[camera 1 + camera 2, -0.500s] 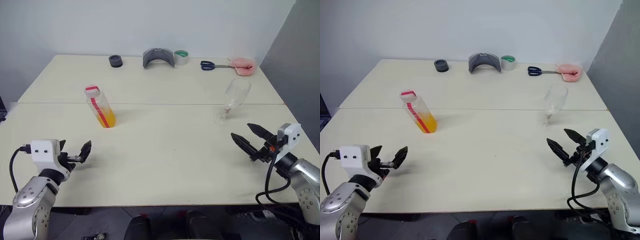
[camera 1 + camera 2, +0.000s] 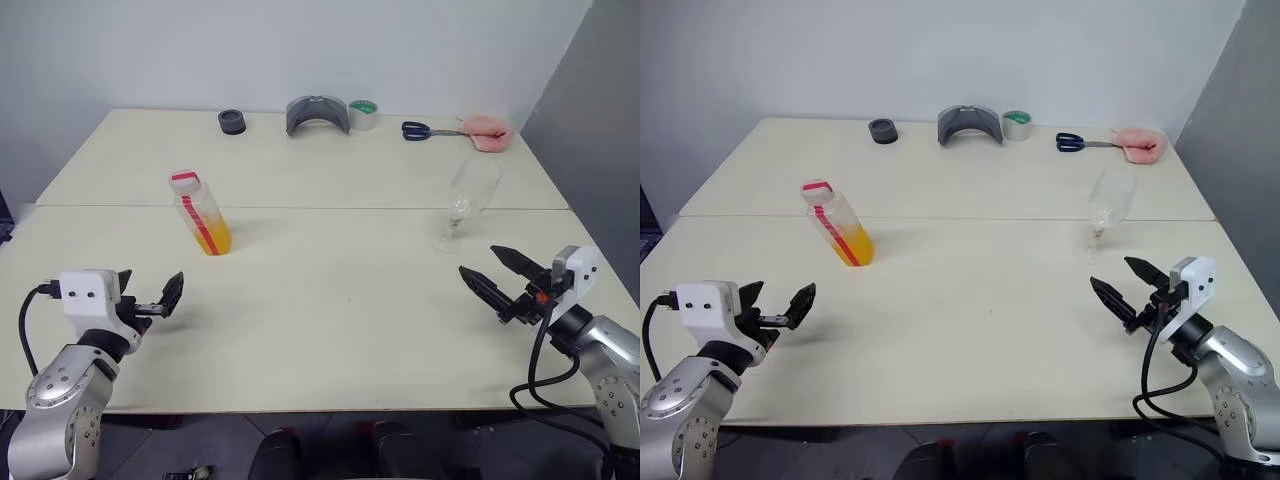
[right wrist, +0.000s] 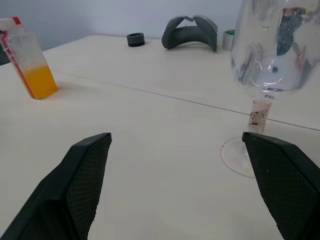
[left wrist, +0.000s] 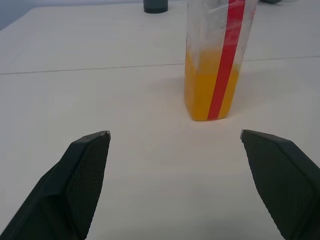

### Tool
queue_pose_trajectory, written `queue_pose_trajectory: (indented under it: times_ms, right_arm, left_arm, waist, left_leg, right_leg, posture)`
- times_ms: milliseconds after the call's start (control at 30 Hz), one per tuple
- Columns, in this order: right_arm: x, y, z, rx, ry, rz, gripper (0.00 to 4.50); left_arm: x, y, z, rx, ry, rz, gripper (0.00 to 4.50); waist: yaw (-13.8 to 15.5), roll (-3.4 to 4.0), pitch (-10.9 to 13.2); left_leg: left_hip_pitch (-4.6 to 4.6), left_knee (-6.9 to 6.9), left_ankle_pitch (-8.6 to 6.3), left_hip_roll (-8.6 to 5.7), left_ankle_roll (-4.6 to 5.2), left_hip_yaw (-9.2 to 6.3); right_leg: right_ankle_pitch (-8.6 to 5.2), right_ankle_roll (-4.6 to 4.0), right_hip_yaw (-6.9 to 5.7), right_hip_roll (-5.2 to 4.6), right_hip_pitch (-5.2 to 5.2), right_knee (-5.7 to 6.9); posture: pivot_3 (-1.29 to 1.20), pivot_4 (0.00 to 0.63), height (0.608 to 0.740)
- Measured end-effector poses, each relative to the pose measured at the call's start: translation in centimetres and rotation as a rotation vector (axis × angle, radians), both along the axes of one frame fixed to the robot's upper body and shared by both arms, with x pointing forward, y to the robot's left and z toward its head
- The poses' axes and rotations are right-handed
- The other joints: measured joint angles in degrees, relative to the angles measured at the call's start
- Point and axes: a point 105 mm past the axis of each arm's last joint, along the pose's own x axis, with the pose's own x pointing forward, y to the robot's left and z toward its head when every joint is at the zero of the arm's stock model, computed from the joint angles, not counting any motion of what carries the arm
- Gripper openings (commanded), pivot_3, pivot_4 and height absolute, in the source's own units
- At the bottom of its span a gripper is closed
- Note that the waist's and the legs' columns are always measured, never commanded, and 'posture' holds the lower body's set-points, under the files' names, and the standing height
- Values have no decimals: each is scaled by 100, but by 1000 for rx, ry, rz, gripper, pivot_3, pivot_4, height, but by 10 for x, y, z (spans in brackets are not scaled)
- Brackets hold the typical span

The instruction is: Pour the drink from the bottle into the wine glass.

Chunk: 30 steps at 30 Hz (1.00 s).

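Observation:
The clear bottle (image 2: 202, 213) with a pink-red cap and red label strip stands on the left half of the table, its lower part holding the orange drink (image 2: 215, 240). In the left wrist view the bottle (image 4: 218, 60) rises ahead of the fingers. My left gripper (image 2: 150, 296) hovers open, short of the bottle and nearer the table's front edge, holding nothing. The empty wine glass (image 2: 463, 203) stands upright on the right half. My right gripper (image 2: 492, 275) is open and empty, just in front of the glass (image 3: 267, 65), apart from it.
Along the far edge of the table (image 2: 330, 290) lie a black round piece (image 2: 231, 122), a grey curved holder (image 2: 317, 114), a tape roll (image 2: 362, 114), blue-handled scissors (image 2: 418, 130) and a pink object (image 2: 487, 131). A seam runs across the table between bottle and far row.
Both grippers have barely shifted: the left one slightly up and outward, the right one not at all. Bottle and glass stand unmoved.

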Motion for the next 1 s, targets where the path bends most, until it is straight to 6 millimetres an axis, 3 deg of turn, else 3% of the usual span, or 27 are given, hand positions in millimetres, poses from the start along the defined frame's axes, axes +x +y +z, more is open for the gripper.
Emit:
queue_pose_trajectory:
  times_ms: [267,600,800,1000]
  right_arm:
    - [12,-27,-7,8,20,-163,4463]
    - [14,-29,-4,4,1,-181,4463]
    - [2,22,9,-53,29,153,4463]
    - [6,69,62,-1,-17,438,4463]
  left_arm:
    - [4,-1,6,3,-20,-4,4500]
    - [9,2,6,4,-20,1,4500]
    - [27,-2,18,10,-65,-6,4500]
    - [51,-16,25,-5,-91,-42,4500]
  waist:
    - [2,0,0]
    - [7,1,0]
    - [8,2,1]
    - [14,0,3]
  left_leg:
    - [0,-1,0,-1,0,2]
    - [0,0,0,0,0,2]
    - [1,4,0,-3,0,1]
    - [-5,16,0,2,0,-6]
  right_leg:
    - [0,-1,2,1,0,-1]
    - [0,-1,2,3,0,-1]
    - [1,0,4,9,0,-1]
    - [1,-1,-1,23,1,1]
  posture:
    - [0,150,740]
    - [0,150,740]
    - [0,150,740]
    - [0,150,740]
